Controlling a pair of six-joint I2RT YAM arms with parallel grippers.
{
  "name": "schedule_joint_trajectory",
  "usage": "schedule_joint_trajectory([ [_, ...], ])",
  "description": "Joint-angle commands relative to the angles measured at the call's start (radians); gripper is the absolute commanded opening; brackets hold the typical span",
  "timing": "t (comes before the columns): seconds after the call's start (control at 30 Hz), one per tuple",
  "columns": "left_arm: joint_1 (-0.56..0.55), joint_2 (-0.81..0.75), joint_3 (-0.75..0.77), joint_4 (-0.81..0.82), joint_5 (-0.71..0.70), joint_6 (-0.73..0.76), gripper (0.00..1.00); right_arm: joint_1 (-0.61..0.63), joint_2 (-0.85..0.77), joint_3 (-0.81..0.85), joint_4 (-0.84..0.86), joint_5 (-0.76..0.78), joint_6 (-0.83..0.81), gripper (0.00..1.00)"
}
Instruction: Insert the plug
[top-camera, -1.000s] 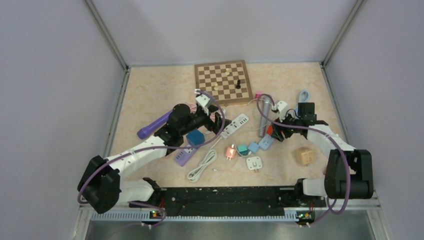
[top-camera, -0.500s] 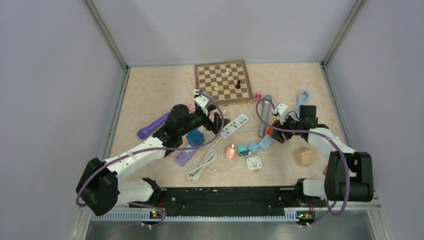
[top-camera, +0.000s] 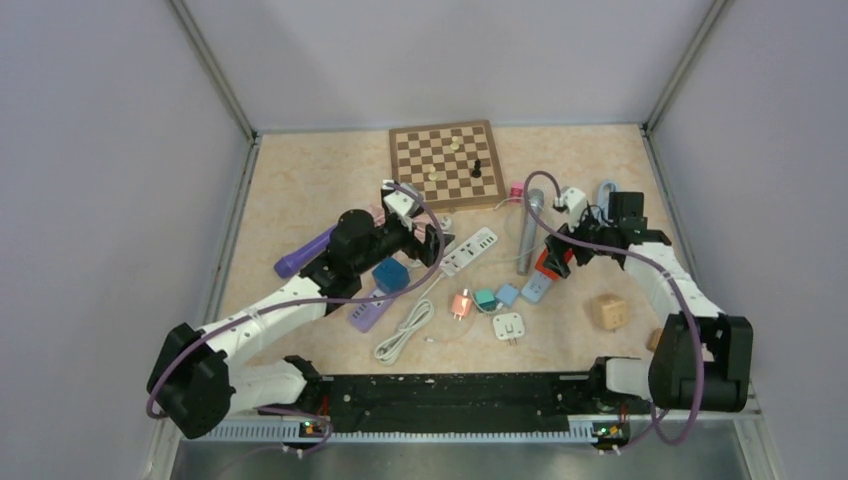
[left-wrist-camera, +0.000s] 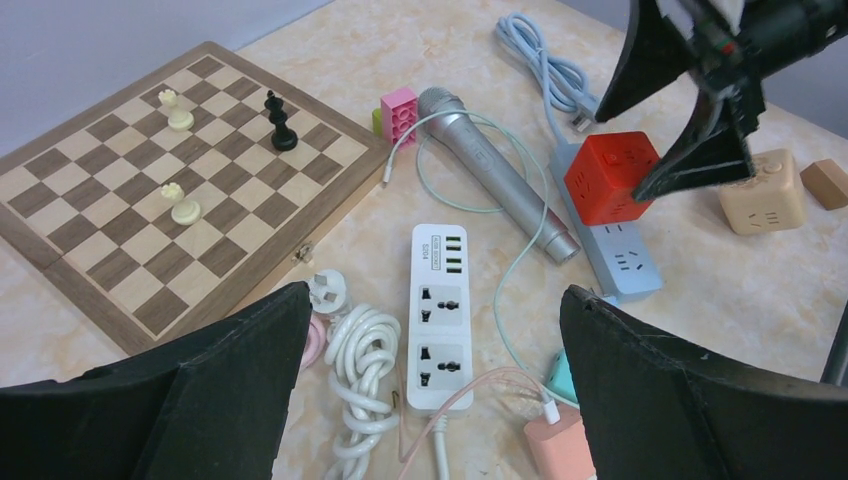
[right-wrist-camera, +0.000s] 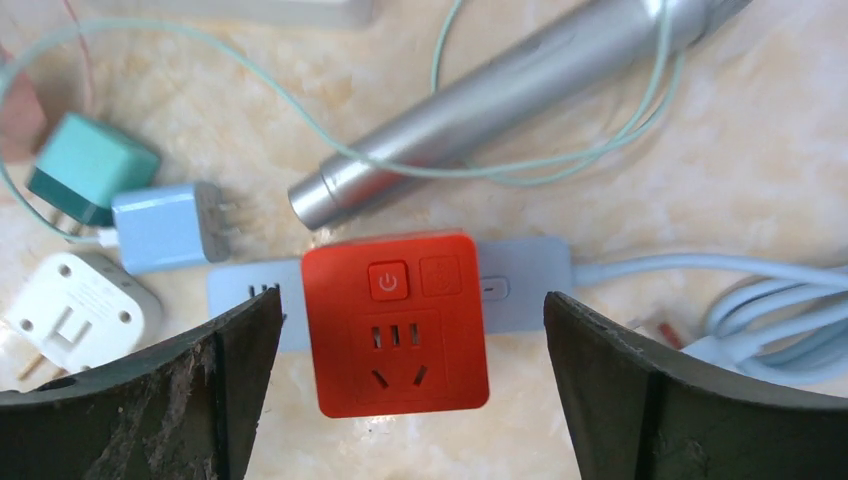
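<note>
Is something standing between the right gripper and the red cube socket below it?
Nothing visible does. The right gripper hangs open over the red cube socket, which sits on the light blue power strip.

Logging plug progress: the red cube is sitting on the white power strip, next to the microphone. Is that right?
Not quite. The red cube sits on the blue strip, not the white strip. It is next to the microphone, as you said. The right wrist view shows this.
</note>
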Motion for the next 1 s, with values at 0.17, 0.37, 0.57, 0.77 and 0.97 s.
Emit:
schedule_joint_trajectory([
  [0.17, -0.002, -0.066, 0.034, -0.033, -0.114, 0.010, 0.99, -0.008, -0.249, 0.142, 0.128, 0.167, 0.590, 0.99],
  [0.37, -0.002, -0.084, 0.034, -0.066, -0.186, -0.022, 0.99, -0.008, -0.330, 0.140, 0.140, 0.247, 1.083, 0.99],
  [0.57, -0.002, -0.073, 0.016, -0.049, -0.237, -0.134, 0.99, -0.008, -0.375, 0.109, 0.041, 0.380, 1.198, 0.99],
  [0.77, -0.001, -0.065, 0.052, -0.118, -0.258, -0.166, 0.99, -0.008, -0.322, 0.109, -0.171, 0.535, 1.227, 0.91],
  [0.97, -0.001, -0.040, 0.105, -0.212, -0.267, -0.177, 0.98, 0.016, -0.290, 0.103, -0.258, 0.649, 1.249, 0.87],
])
